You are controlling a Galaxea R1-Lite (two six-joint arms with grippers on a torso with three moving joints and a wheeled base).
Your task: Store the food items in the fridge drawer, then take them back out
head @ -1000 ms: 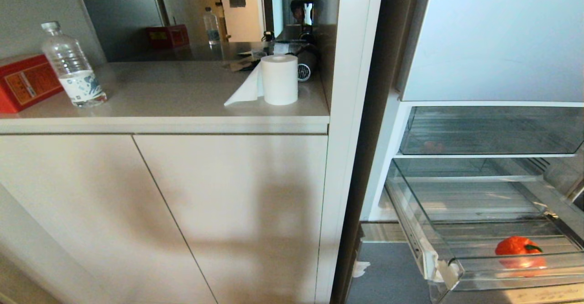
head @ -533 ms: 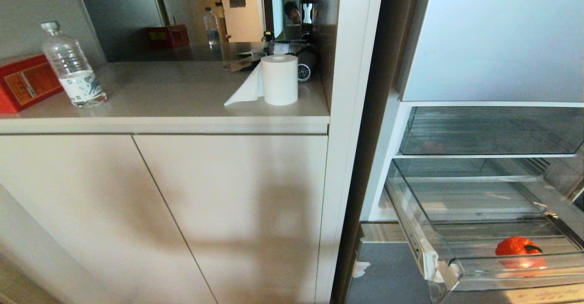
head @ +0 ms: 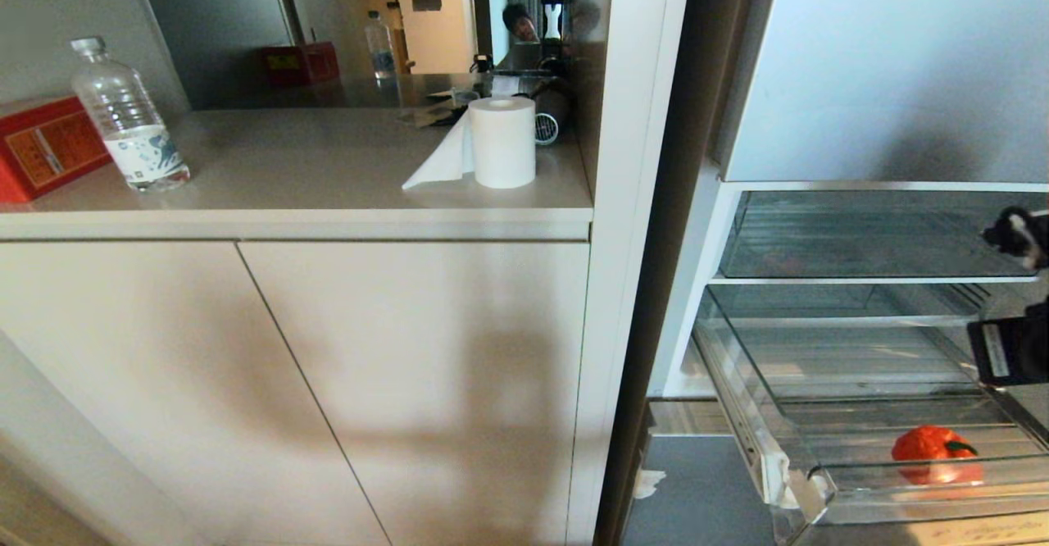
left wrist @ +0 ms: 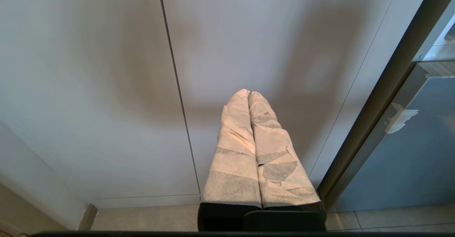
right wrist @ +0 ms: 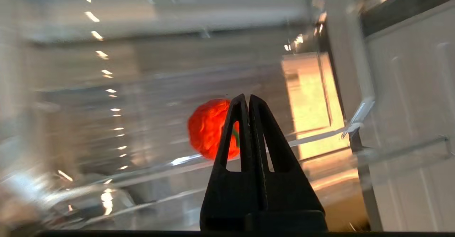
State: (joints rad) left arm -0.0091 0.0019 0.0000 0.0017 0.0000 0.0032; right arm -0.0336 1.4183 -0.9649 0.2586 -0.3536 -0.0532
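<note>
I have the fridge drawer (head: 819,493) pulled out as my reference point, a wide clear bin with a ribbed floor and a whitish patch on its front corner, sitting below a shorter clear bin (head: 877,234). The one food item (head: 928,443) I can find, a rough orange-red lump, lies on the drawer floor close behind the front wall and toward the side away from the patched corner. Storing looks done for this item, so I judge we are at the start of the second half: lifting it back out. My right claw (right wrist: 248,100) hangs above the drawer with its fingers pressed together and nothing between them, aimed toward the food item but apart from it; in the head view only a dark part of that arm (head: 1012,349) shows at the frame's edge above the drawer. I will need to spread the fingers before lowering onto the lump, and the drawer's front wall stands near enough to be in the way. My left claw (left wrist: 249,94) is closed and empty, parked low in front of the cabinet doors (left wrist: 106,87) beside the fridge, well away from the drawer. What remains, as I read it, is the whole grasp, lift and removal.
</note>
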